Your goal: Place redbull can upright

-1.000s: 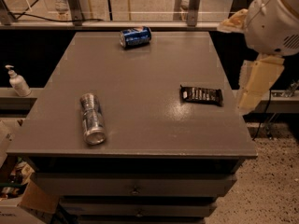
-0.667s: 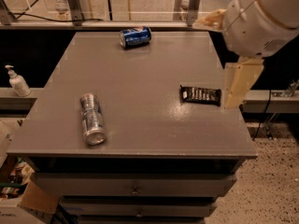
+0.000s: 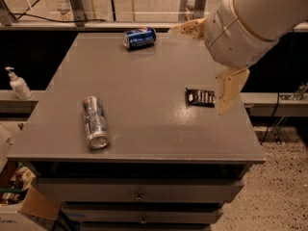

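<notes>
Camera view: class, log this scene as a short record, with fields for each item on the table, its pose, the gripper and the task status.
redbull can: lying on its side, front-left of the table
blue can: on its side, near the far edge
dark packet: flat, right side
gripper: over the table's right side near the dark packet, open, holding nothing, far from the redbull can
task status: not done; redbull can not upright

Claw (image 3: 197, 71) swung left, now beside dark packet (image 3: 200, 97)
</notes>
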